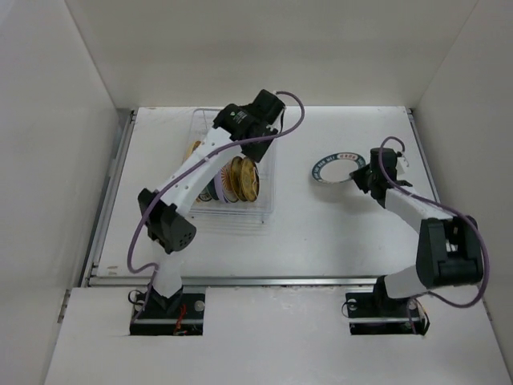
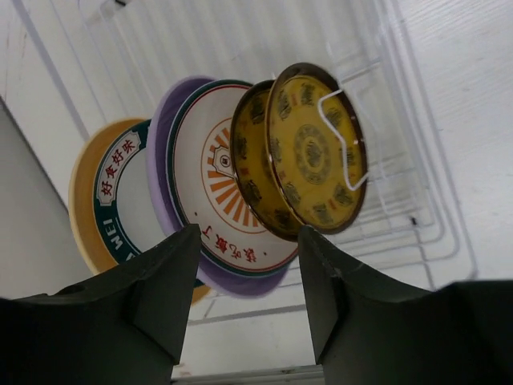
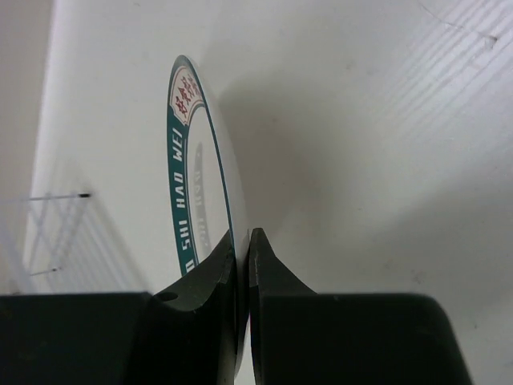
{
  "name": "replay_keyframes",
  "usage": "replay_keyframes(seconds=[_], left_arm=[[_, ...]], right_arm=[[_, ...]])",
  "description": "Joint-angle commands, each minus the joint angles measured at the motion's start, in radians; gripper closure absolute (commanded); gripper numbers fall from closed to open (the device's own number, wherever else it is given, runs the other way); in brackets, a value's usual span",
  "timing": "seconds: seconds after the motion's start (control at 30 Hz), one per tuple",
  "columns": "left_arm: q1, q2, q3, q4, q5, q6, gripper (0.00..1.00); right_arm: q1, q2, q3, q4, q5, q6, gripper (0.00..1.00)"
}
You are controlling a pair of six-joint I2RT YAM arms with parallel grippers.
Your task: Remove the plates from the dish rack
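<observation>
Several plates (image 2: 317, 152) stand upright in the dish rack (image 1: 260, 210) on the left of the table (image 1: 321, 241), where the left hand (image 2: 247, 249) hovers above them, fingers apart and gripping nothing. Well to the right, the right hand (image 3: 243, 241) is clamped on the rim of a teal-rimmed plate (image 3: 183, 160).

Lab cell: white panel walls (image 1: 272, 48), white table (image 1: 337, 237), left arm (image 1: 191, 175), right arm (image 1: 410, 205) bolted at edge.

the wire rack (image 2: 417, 208) holds plates on edge in a row: two gold patterned plates (image 2: 313, 148), a white red-rayed plate (image 2: 204, 188), a lavender plate (image 2: 164, 120), a teal-banded plate (image 2: 120, 188) and a yellow plate (image 2: 82, 188). another teal-rimmed plate (image 1: 333, 171) is well right of it.
</observation>
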Motion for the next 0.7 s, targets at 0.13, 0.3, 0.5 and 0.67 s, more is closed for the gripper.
replay_keyframes(seconds=[0.13, 0.3, 0.5, 0.67], left_arm=[[0.018, 0.132, -0.030, -0.048, -0.145, 0.029, 0.47], [0.018, 0.174, -0.019, -0.048, -0.130, 0.020, 0.47], [0.018, 0.195, -0.008, -0.057, -0.086, 0.020, 0.49], [0.018, 0.204, 0.001, -0.068, -0.037, 0.020, 0.52]], right_arm=[[-0.071, 0.171, -0.004, 0.211, -0.169, 0.008, 1.00], [-0.091, 0.237, 0.022, 0.176, -0.196, -0.028, 0.70], [-0.091, 0.262, 0.122, 0.014, -0.217, -0.061, 0.45], [-0.091, 0.242, 0.150, -0.077, -0.208, -0.073, 0.13]])
